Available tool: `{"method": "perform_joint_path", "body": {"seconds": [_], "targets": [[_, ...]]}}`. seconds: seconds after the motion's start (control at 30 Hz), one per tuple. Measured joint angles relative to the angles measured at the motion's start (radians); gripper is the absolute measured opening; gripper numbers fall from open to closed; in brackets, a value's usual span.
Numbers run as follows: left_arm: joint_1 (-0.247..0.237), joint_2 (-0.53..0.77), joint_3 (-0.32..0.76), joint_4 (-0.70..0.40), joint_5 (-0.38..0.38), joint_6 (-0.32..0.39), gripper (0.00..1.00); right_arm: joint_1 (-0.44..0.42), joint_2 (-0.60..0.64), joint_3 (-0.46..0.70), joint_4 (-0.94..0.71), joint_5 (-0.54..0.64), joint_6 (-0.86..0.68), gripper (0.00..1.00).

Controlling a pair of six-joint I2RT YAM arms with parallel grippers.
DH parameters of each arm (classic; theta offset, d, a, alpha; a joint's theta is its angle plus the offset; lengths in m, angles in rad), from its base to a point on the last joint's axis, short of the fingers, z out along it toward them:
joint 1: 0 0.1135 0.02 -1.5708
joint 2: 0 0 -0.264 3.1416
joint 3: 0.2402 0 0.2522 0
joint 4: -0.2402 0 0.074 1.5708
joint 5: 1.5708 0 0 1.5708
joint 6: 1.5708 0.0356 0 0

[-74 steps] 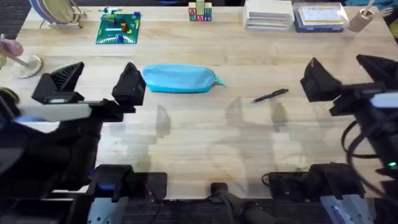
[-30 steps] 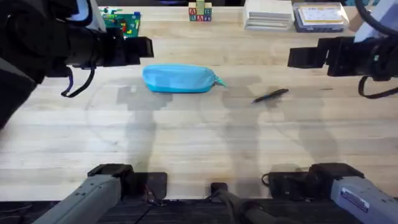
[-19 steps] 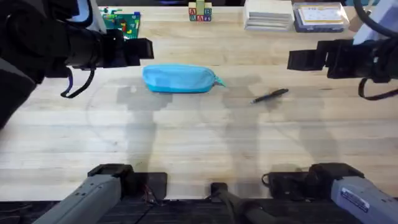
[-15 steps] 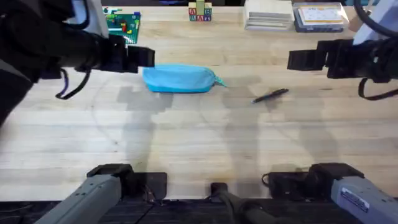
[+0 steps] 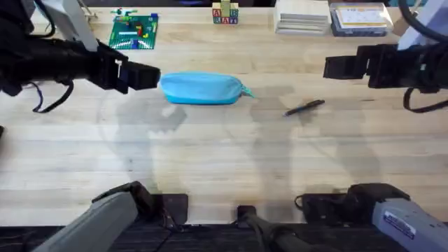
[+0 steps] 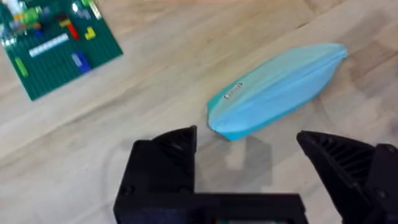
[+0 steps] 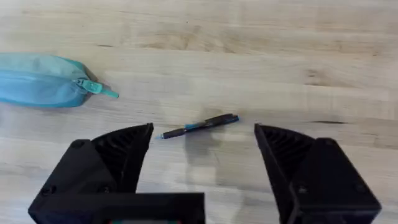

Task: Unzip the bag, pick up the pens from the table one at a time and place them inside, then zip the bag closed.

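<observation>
Well, we see the bag (image 5: 201,89) zipped (pull tab toward the pen (image 5: 304,107)) mid-table (image 5: 224,161); left gripper (image 6: 249,155) and right gripper (image 7: 202,140) hover, both spread wide.

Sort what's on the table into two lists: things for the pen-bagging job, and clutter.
For the job:
- the bag, zipped shut
- the pen, dark, lying beside the bag
- left gripper and right gripper, both open

Just lying about:
- green brick baseplate
- letter blocks
- stack of white books
- clear box
</observation>
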Motion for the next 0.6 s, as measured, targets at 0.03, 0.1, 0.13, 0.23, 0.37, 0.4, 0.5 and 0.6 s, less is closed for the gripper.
{"method": "perform_joint_path", "body": {"seconds": [0.03, 0.1, 0.13, 0.23, 0.37, 0.4, 0.5, 0.6], "targets": [[0.006, 0.014, 0.0, 0.017, 0.015, 0.015, 0.992, 0.0, 0.0, 0.0, 0.0, 0.0, 0.0, 0.996], [0.012, 0.041, 0.0, 0.032, 0.032, 0.036, 0.993, 0.0, 0.0, 0.0, 0.0, 0.0, 0.0, 0.997], [0.013, 0.051, 0.0, 0.03, 0.033, 0.043, 0.993, 0.0, 0.0, 0.0, 0.0, 0.0, 0.0, 0.997], [0.013, 0.079, 0.0, 0.024, 0.042, 0.06, 0.993, 0.0, 0.0, 0.0, 0.0, 0.0, 0.0, 0.997], [0.013, 0.103, 0.001, 0.092, 0.078, 0.084, 0.992, 0.0, 0.0, 0.0, 0.0, 0.0, 0.0, 0.998], [0.013, 0.108, 0.001, 0.103, 0.084, 0.101, 0.992, 0.0, 0.0, 0.0, 0.0, 0.0, 0.001, 0.998], [0.013, 0.13, 0.003, 0.103, 0.111, 0.181, 0.991, 0.0, 0.0, 0.0, 0.0, 0.0, 0.0, 0.997], [0.013, 0.159, 0.003, 0.081, 0.145, 0.277, 0.991, 0.0, 0.0, 0.0, 0.0, 0.0, 0.0, 0.997]]}}
